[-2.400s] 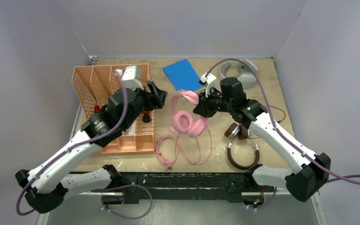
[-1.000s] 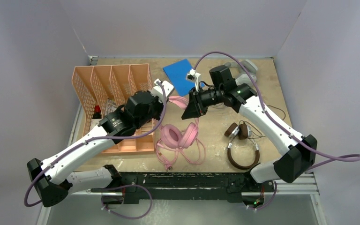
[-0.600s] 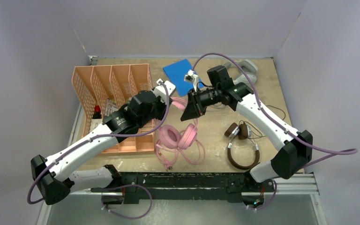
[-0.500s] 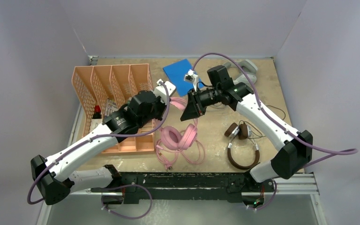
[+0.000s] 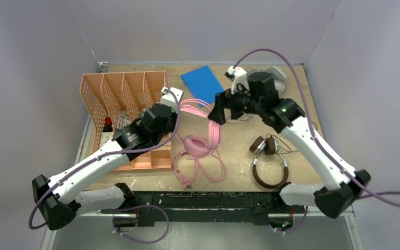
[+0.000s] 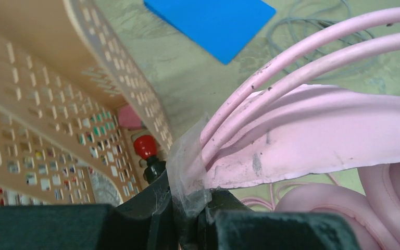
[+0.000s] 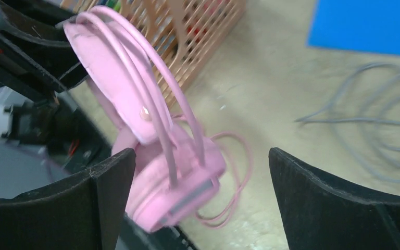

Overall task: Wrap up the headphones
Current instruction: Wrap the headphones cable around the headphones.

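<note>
The pink headphones (image 5: 202, 141) hang by their headband from my left gripper (image 5: 176, 108), ear cups low over the table. In the left wrist view that gripper (image 6: 192, 200) is shut on one end of the pink headband (image 6: 317, 135). The pink cable (image 5: 198, 169) lies in loose loops on the table in front. My right gripper (image 5: 216, 112) stands open just right of the headband. The right wrist view has the pink headphones (image 7: 135, 104) beyond the wide-open right gripper (image 7: 203, 177), touching neither finger. Brown-and-silver headphones (image 5: 268, 166) lie at the right. Light-grey headphones (image 5: 275, 73) sit at the back, partly hidden by the right arm.
An orange mesh file rack (image 5: 120, 99) stands at the left, close behind my left arm, with a red-capped item (image 6: 145, 146) inside. A blue pad (image 5: 202, 83) lies at the back middle. Grey cable (image 7: 375, 114) coils on the table beside the right gripper.
My right gripper has opened, let go of the pink headband and risen. The left gripper now holds the headband, and the ear cups have swung beneath it.
</note>
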